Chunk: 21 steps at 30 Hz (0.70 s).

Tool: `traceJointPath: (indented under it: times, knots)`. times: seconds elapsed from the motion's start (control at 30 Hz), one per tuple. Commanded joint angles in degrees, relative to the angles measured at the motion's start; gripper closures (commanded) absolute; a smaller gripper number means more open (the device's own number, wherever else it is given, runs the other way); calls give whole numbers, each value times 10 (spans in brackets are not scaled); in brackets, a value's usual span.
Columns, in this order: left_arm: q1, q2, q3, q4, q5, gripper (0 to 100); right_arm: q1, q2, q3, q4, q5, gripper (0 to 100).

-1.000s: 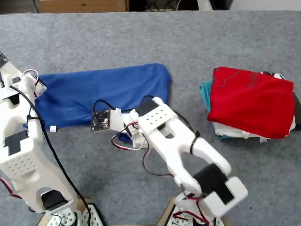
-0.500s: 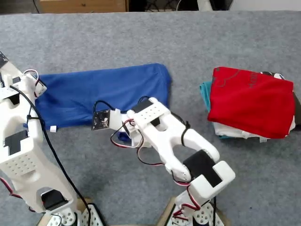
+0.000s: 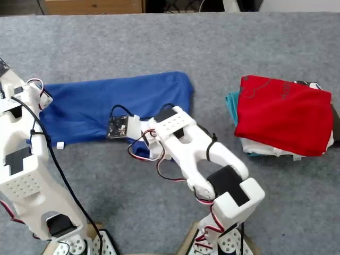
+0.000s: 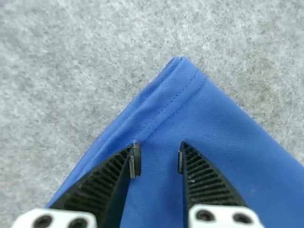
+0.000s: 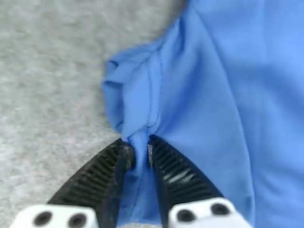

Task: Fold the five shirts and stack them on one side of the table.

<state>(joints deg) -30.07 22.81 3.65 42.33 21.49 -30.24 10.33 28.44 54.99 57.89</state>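
My right hand (image 5: 137, 152) was clamped tight on a bunched-up fold at the near edge of the blue shirt (image 3: 117, 106). The shirt lay spread flat across the middle of the grey counter (image 3: 212, 42). My left hand (image 4: 156, 159) sat over the shirt's left corner, fingers a little apart, nothing pinched between them. Over on the right side was the pile of folded shirts (image 3: 265, 149), with a red shirt (image 3: 284, 111) on top.
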Motion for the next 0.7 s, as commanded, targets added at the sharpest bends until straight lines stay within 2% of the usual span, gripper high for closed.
traceJointPath:
  times: [0.0, 0.1, 0.27, 0.67]
  knots:
    - [-5, -31, -7, -7, -4, 847, 20, -1, -7, 0, 3, 986]
    - [-5, -31, -7, -7, -4, 847, 38, -2, -36, 21, 3, 986]
    - [-5, -31, -7, -7, -4, 846, 47, 8, -182, 136, 3, 986]
    - [-5, -31, -7, -8, -4, 848, 48, 193, -509, 173, 19, 984]
